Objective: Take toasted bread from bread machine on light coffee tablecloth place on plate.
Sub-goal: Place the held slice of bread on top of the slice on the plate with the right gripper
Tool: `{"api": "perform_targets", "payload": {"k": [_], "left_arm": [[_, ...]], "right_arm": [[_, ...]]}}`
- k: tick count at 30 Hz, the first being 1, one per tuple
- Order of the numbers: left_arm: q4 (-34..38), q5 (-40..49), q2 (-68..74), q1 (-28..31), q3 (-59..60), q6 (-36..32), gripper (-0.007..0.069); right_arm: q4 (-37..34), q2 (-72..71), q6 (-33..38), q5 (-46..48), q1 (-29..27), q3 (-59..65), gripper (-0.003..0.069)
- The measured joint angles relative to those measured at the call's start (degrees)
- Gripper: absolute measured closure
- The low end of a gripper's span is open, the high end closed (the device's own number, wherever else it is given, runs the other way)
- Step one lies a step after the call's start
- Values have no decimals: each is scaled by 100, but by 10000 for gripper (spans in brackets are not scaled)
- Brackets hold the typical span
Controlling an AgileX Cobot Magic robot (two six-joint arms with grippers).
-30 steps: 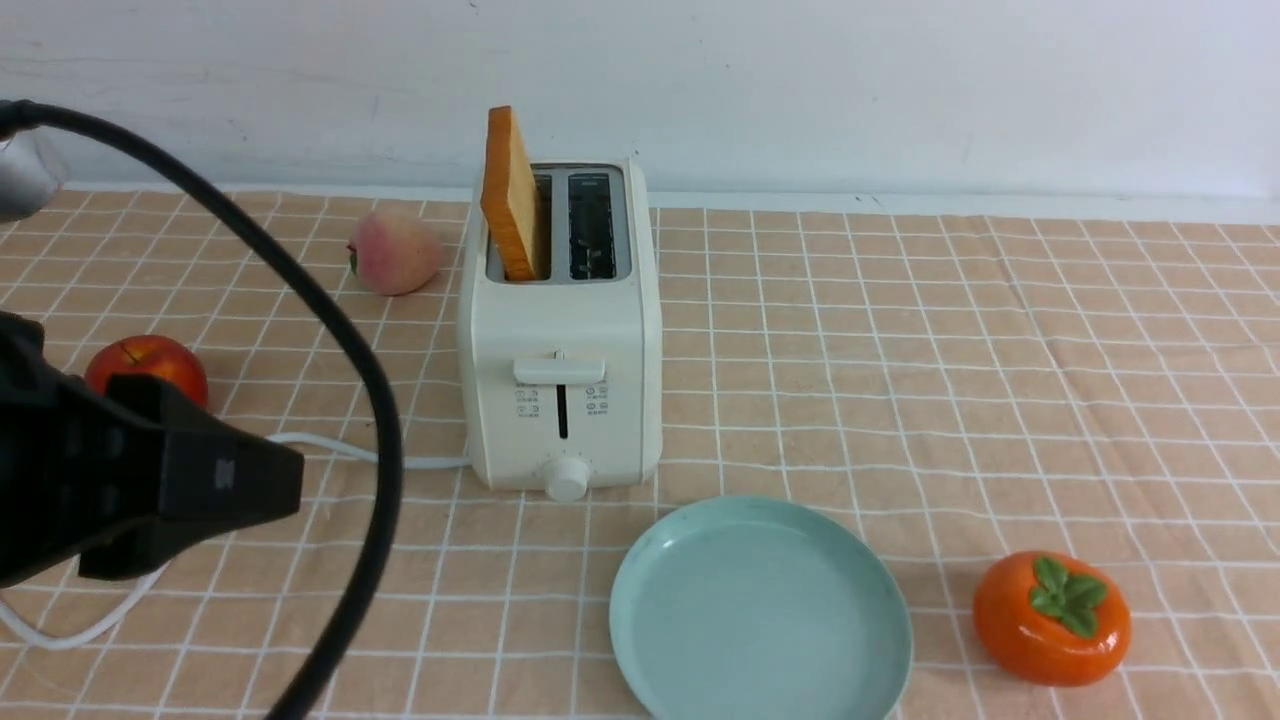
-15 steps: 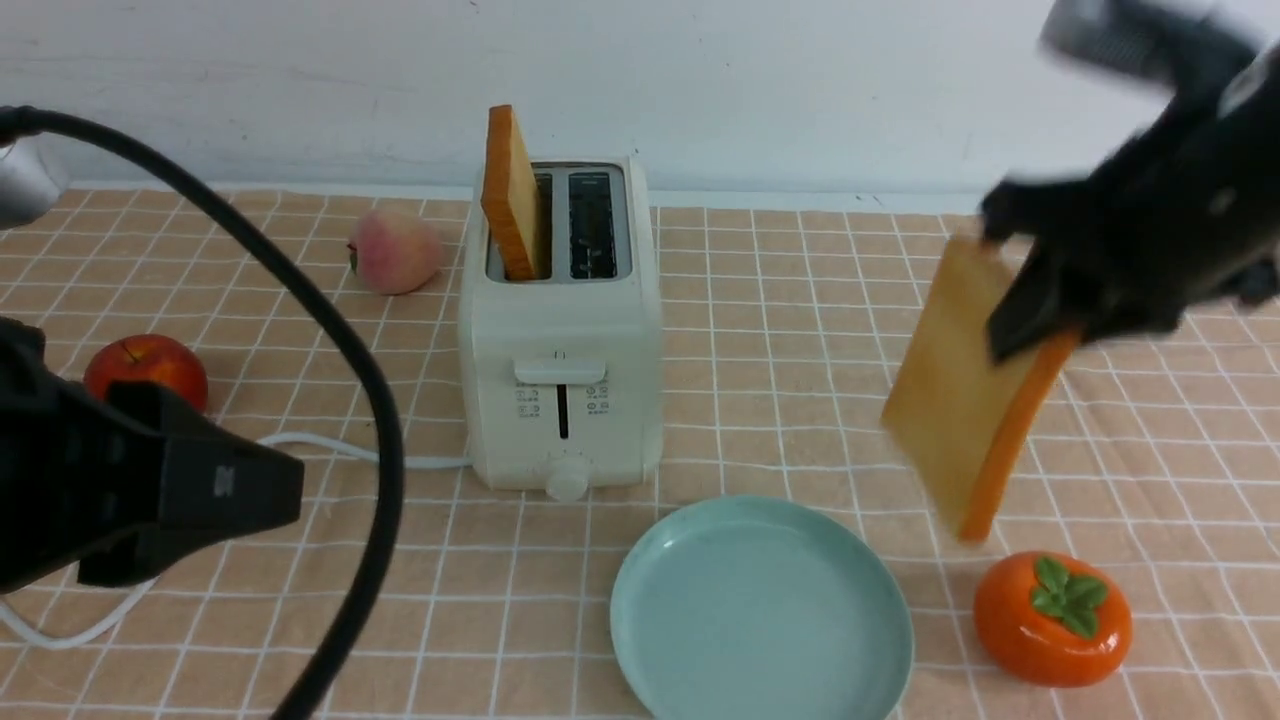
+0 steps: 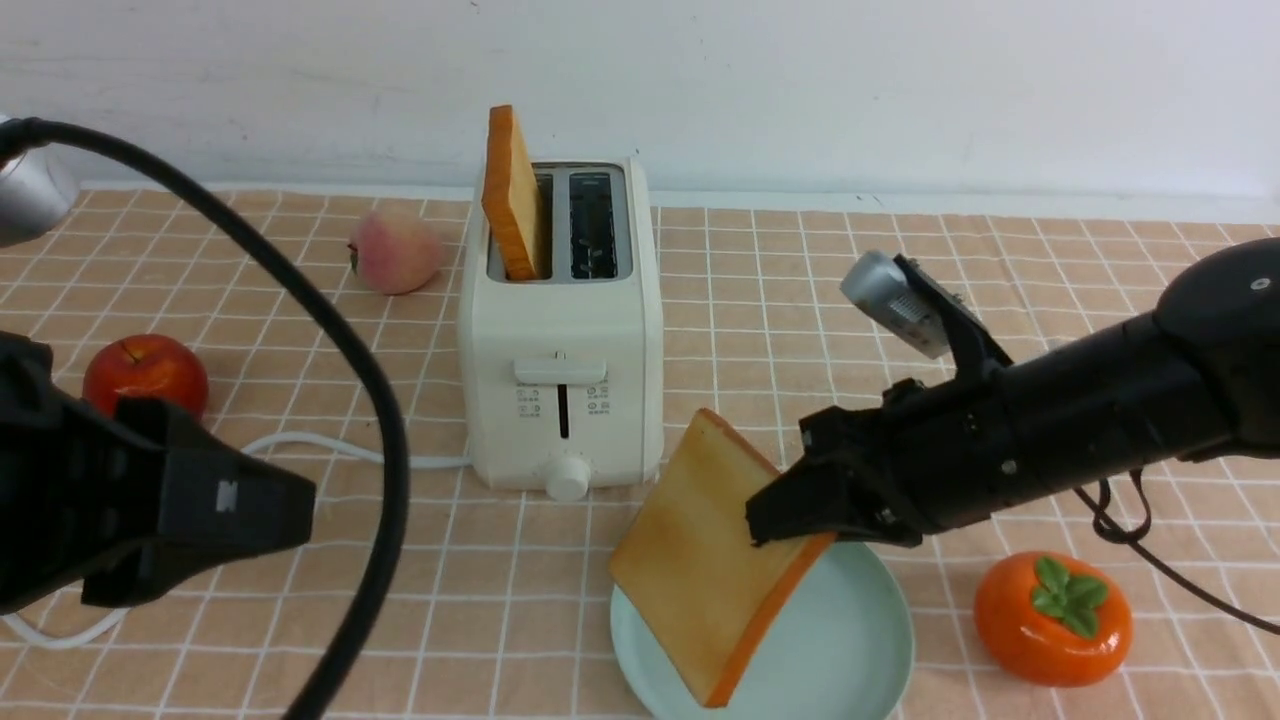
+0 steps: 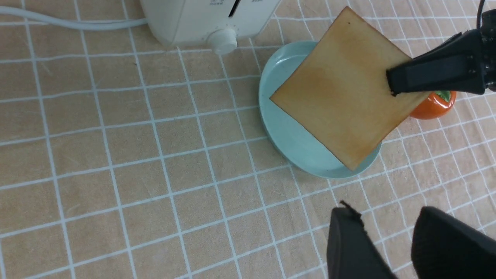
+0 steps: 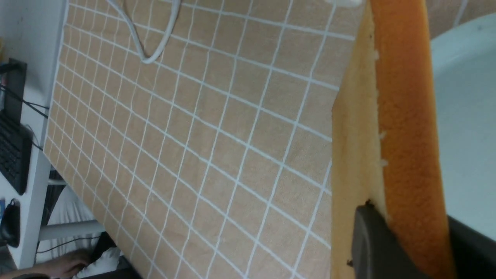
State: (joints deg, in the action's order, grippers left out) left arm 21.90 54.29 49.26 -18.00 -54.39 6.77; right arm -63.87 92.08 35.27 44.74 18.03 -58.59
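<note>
Toast (image 3: 700, 560) tilts over the plate (image 3: 860, 640), pinched in the right gripper (image 3: 780, 520), hiding part of its rim; left gripper (image 4: 383, 211), half cut off, gapes empty.

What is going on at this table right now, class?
The right claw grips a square golden slice of toast by one edge and holds it tilted over the round pale mint-blue plate. The slice is not lying flat yet. A second toast slice stands in one slot of the cream-white toaster. The left claw hangs open and empty.
</note>
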Motion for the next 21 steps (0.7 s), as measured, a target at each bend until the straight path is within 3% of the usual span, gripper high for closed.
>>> {"api": "perform_targets", "payload": {"k": [2, 5, 6, 9, 13, 17, 21], "left_arm": [[0, 0, 0, 0, 0, 0, 386], [0, 0, 0, 0, 0, 0, 386], [0, 0, 0, 0, 0, 0, 386], [21, 0, 0, 0, 0, 0, 386], [39, 0, 0, 0, 0, 0, 386], [39, 0, 0, 0, 0, 0, 386], [39, -20, 0, 0, 0, 0, 386]], "right_arm": [[0, 0, 2, -84, 0, 0, 499], [-7, 0, 7, -202, 0, 0, 362], [-7, 0, 7, -202, 0, 0, 352], [-1, -61, 32, -202, -8, 0, 180], [131, -431, 317, -129, -212, -46, 46], [206, -889, 474, 64, -622, -366, 21], [216, -1417, 503, 470, -1104, -1021, 64]]}}
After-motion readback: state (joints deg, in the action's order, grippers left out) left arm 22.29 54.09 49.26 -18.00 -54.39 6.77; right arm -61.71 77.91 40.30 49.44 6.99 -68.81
